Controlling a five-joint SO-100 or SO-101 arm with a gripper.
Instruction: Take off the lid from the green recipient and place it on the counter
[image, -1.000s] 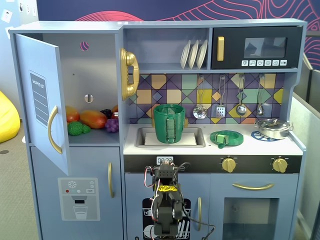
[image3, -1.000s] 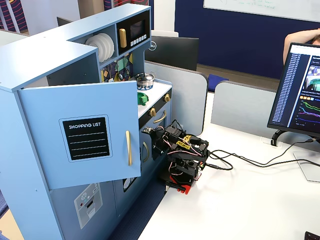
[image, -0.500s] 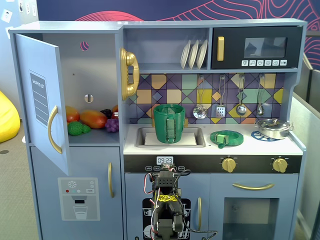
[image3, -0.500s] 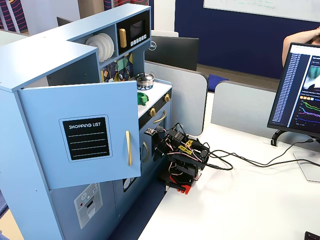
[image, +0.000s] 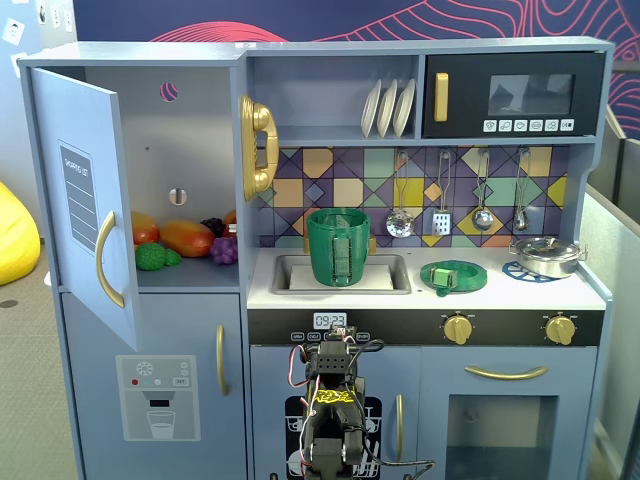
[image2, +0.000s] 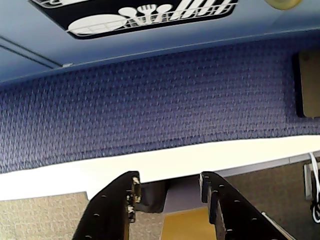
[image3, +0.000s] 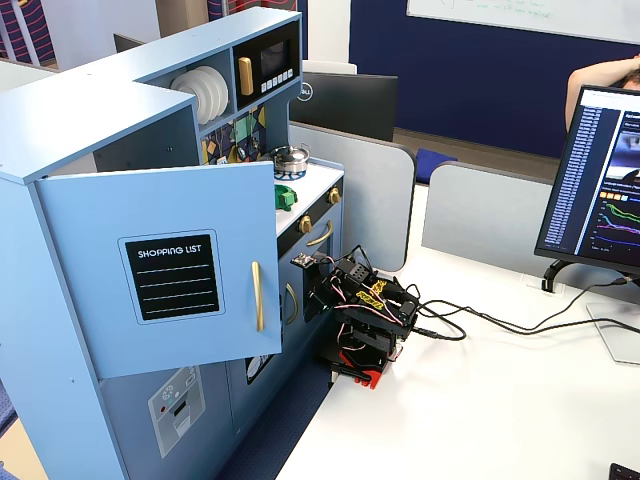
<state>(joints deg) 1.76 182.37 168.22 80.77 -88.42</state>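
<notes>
The green recipient (image: 340, 248) stands upright in the sink basin with its top open and its strap handle facing the camera. The lid (image: 453, 276) lies flat on the white counter (image: 520, 292), right of the sink; it also shows as a green patch in the other fixed view (image3: 285, 196). My arm (image: 330, 400) is folded low in front of the kitchen, well below the counter, and shows in the other fixed view (image3: 365, 312) too. In the wrist view my gripper (image2: 167, 182) is open and empty, over blue carpet and a white desk edge.
A silver pan (image: 545, 255) sits at the counter's right end. The cupboard door (image: 85, 200) hangs open on the left, with toy fruit (image: 185, 238) inside. Utensils (image: 440, 215) hang on the back wall. A monitor (image3: 600, 190) and cables (image3: 500, 322) are on the white desk.
</notes>
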